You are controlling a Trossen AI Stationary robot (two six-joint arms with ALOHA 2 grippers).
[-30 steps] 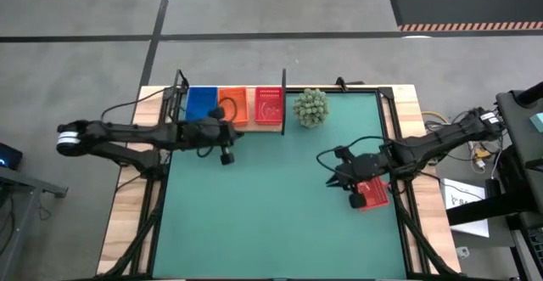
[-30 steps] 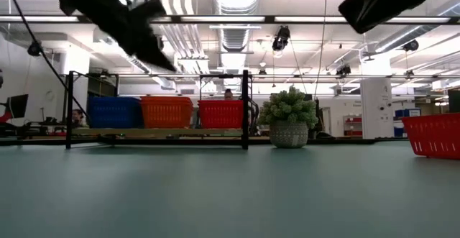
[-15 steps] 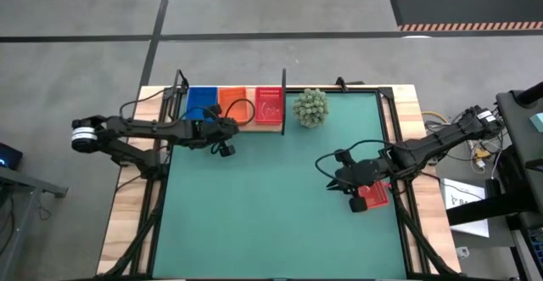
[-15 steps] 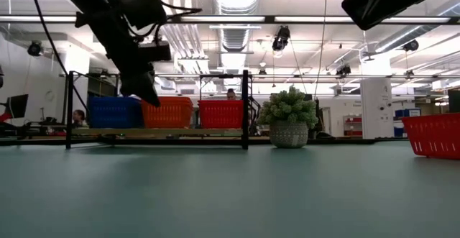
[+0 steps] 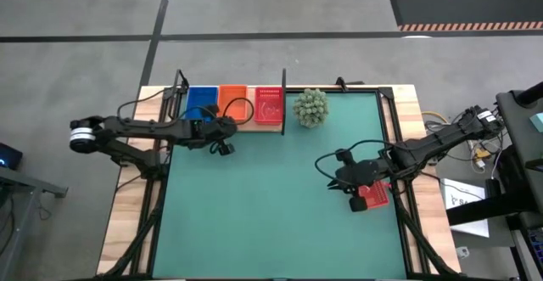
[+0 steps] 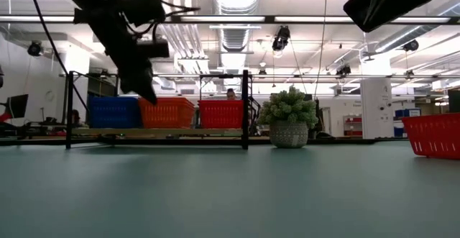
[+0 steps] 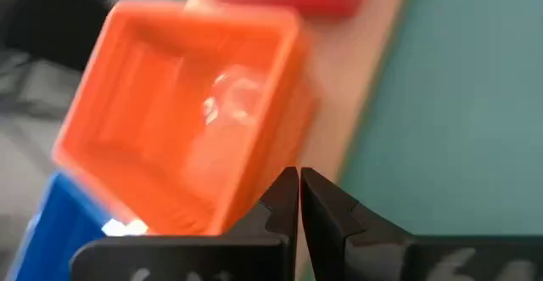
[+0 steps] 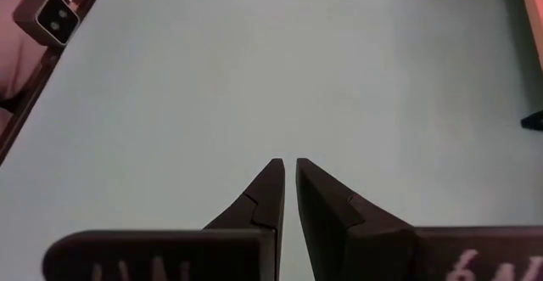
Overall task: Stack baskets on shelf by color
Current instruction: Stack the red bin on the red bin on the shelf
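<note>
The wooden shelf (image 5: 265,128) stands at the table's far left and carries a blue basket (image 5: 200,102), an orange basket (image 5: 232,103) and a red basket (image 5: 269,104) side by side. My left gripper (image 5: 231,132) is shut and empty; it hovers just in front of the orange basket (image 7: 182,120), and in the low view (image 6: 146,91) it is above the shelf. Another red basket (image 5: 372,195) rests on the green mat by the right edge. My right gripper (image 5: 333,182) is shut and empty over the mat (image 8: 288,77), left of that basket.
A spiky green ball plant in a pot (image 5: 310,108) stands right of the shelf's black post (image 5: 282,94). The low camera (image 8: 56,19) sits at the mat's near edge. The middle of the green mat (image 5: 271,205) is bare.
My left gripper has come down and gone a little toward the table's far edge, ending close in front of the orange basket on the shelf. Its fingers stay shut. The baskets have kept their places.
</note>
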